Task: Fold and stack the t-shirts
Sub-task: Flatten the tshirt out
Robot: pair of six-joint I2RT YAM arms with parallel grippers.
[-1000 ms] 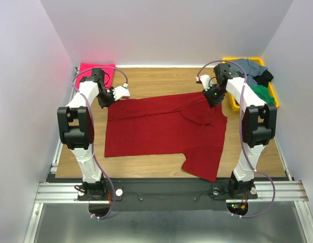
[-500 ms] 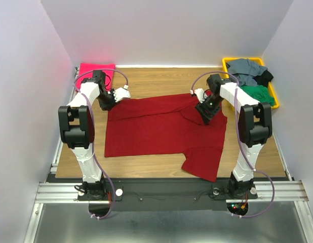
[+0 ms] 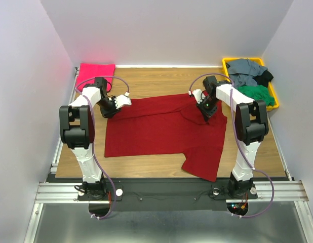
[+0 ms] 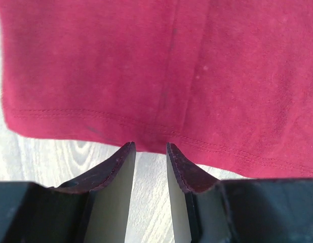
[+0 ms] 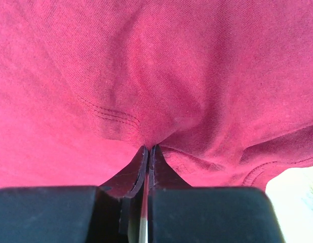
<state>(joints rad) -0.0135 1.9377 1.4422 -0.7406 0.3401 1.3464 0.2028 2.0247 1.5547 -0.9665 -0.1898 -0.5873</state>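
crimson t-shirt [image 3: 161, 129] lies spread mid-frame on the wooden table [image 3: 161, 81]. at its far edge, the left gripper [image 4: 150, 147] stands narrowly parted at the hem, and the right gripper [image 5: 148, 149] pinches a fabric fold. pink t-shirt [image 3: 95, 71] upper left, yellow bin [image 3: 226, 62] of shirts upper right.

A spread shirt [image 3: 161, 129] lies in the middle of the desk [image 3: 161, 81]. Behind it, at left, lies a folded shirt [image 3: 95, 70]; at right, a bin [image 3: 225, 62] holds more shirts [image 3: 245, 68].
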